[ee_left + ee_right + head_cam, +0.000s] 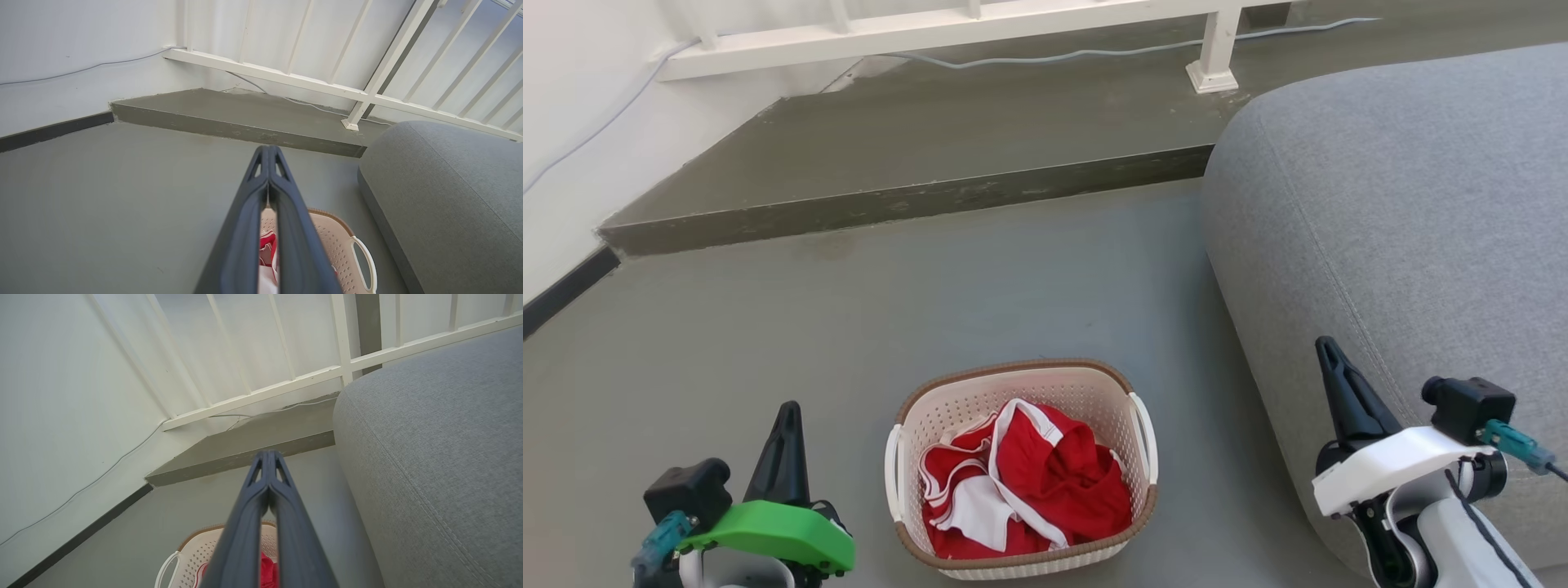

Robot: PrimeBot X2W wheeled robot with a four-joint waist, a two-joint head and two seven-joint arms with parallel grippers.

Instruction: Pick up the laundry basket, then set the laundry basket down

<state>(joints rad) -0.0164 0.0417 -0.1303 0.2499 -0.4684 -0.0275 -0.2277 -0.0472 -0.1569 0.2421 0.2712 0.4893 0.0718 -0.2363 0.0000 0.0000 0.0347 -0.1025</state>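
Smooth grey concrete floor (849, 327) runs to a raised step (947, 139) under a white railing (931, 28) at 12 o'clock. One grey fabric sofa (1388, 204) sits at 3 o'clock. One cream perforated plastic laundry basket (980, 404) stands on the floor at 6 o'clock (two white handles, red-and-white clothing (1045, 482) inside). Left gripper (787, 412) at 7 and right gripper (1330, 351) at 5 each have their fingers pressed together on nothing. The wrist views add the railing's upright bars.

Open floor (768, 327) left of and beyond the laundry basket (1013, 365), grey sofa (1380, 204) close on the right.
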